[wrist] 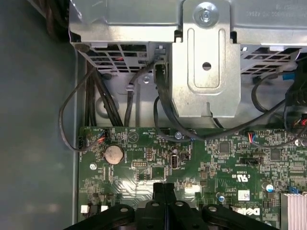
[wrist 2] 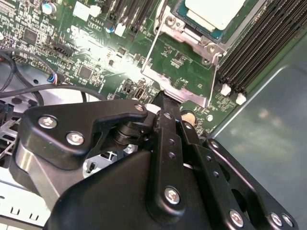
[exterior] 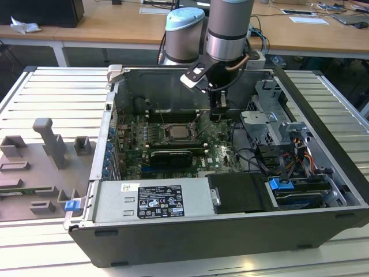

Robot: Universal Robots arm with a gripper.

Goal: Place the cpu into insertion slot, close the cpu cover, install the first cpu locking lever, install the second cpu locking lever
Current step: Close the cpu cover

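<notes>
Beside socket: black gripper [wrist 2: 162, 97] jaws pressed together, empty. Dull silver square cpu [wrist 2: 214, 11] lies flat, face-up, beside open, thin silvery cpu cover [wrist 2: 191, 36].

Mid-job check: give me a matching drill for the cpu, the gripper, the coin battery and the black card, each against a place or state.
Things:
1 cpu
2 gripper
3 coin battery
4 black card

Places or states:
A jaws shut, above the motherboard
B round and silver, on the motherboard
C silver top beside the open cpu cover
D lying between the cpu and the power supply

Pairs: 1-C, 2-A, 3-B, 4-D.
</notes>
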